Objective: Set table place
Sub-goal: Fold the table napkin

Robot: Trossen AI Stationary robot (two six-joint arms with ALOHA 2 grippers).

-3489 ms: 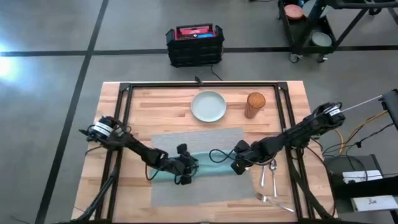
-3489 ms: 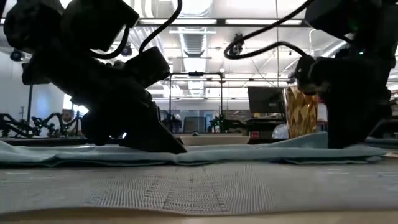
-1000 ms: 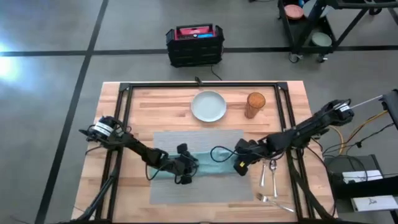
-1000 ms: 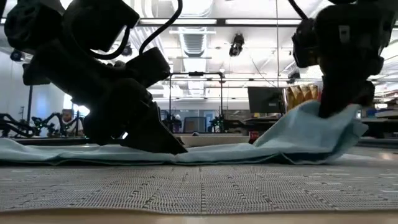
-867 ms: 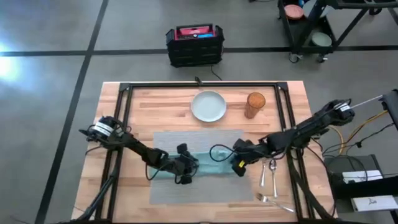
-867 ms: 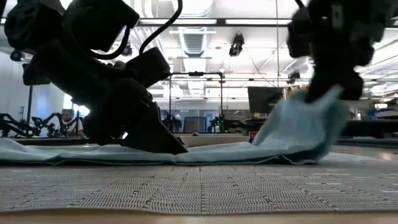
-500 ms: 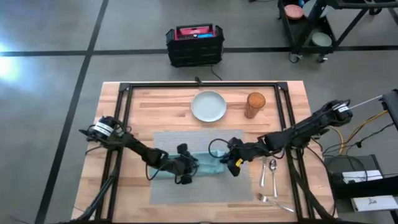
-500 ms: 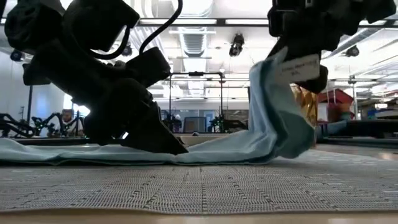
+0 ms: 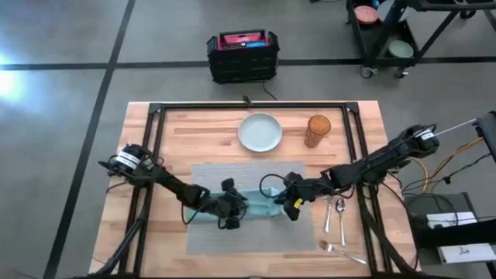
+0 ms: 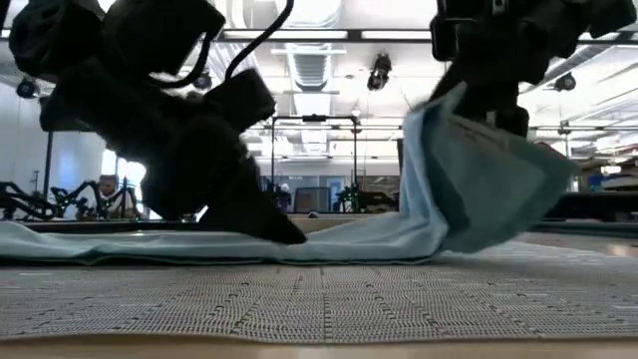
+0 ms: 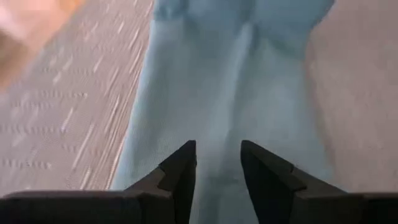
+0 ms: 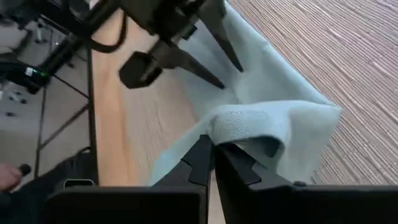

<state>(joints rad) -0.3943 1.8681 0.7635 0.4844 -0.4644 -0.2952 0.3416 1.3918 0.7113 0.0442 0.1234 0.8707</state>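
A teal napkin (image 9: 260, 206) lies across the grey woven placemat (image 9: 248, 242) on the wooden table (image 9: 178, 132). My left gripper (image 9: 239, 209) stands open on the napkin's left half, its fingertips down on the cloth (image 11: 205, 93). My right gripper (image 9: 288, 205) is shut on the napkin's right end and holds it raised above the mat (image 10: 488, 189). The napkin's left part lies flat on the placemat (image 10: 299, 299). A pale round plate (image 9: 260, 132) and a brown cup (image 9: 318, 130) stand on the wood beyond the mat. My left gripper stands with its two spread fingertips (image 12: 219, 82) on the flat left half of the napkin (image 11: 186, 118), slanting down from the table's left. That part of the cloth stays flat on the placemat. My right gripper pinches the napkin's right end (image 12: 239, 127) between its two fingers, coming from the table's right. The cloth is doubled over at the fingers. That end is lifted clear of the mat; a flap hangs below (image 10: 498, 199), and the rest slopes down to the flat part (image 10: 379, 239).
A spoon (image 9: 335, 215) and a fork (image 9: 341, 249) lie on the wood right of the placemat. A black crate (image 9: 242, 56) stands on the floor beyond the far edge. Bare mat lies near the front edge (image 9: 256, 248).
My right gripper has risen and gone toward the table's left with the napkin's right end. That end has lifted off the mat and is folding back over the rest. The napkin's left part has stayed flat under my left gripper.
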